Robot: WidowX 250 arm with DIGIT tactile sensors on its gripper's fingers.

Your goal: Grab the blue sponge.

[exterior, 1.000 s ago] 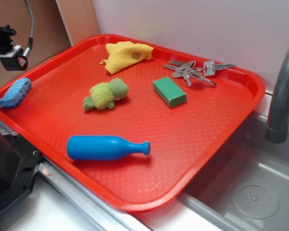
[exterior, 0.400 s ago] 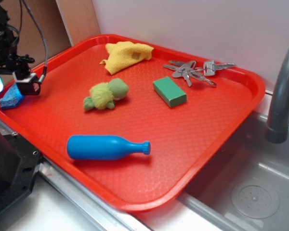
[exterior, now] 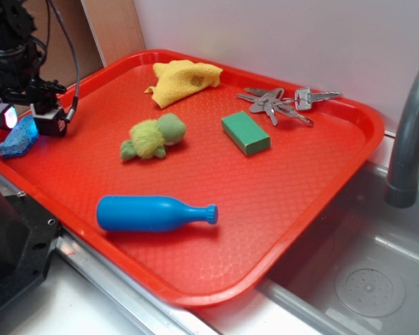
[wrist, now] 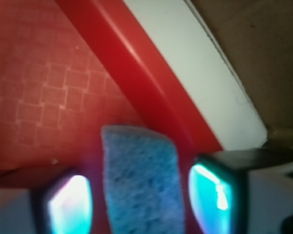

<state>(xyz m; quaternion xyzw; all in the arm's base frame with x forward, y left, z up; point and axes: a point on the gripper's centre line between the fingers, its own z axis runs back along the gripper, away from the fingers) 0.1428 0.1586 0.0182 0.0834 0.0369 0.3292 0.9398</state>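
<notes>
The blue sponge point(exterior: 15, 139) lies at the far left corner of the red tray point(exterior: 279, 209), against its rim. My gripper point(exterior: 26, 118) hangs right over it, open, one finger on each side. From the wrist camera the porous sponge point(wrist: 141, 180) sits between my two glowing fingertips point(wrist: 212, 195), with a narrow strip of tray showing on either side, so neither pad touches it. The arm hides part of the sponge in the exterior view.
A blue plastic bottle point(exterior: 153, 213) lies near the tray's front. A green plush toy point(exterior: 153, 136), a green block point(exterior: 246, 132), a yellow cloth point(exterior: 183, 80) and keys point(exterior: 283, 103) sit farther back. A sink point(exterior: 366, 279) with a grey faucet point(exterior: 408, 139) is at the right.
My gripper has come down and moved right from above the tray's left edge to straddle the blue sponge. Nothing on the tray has shifted.
</notes>
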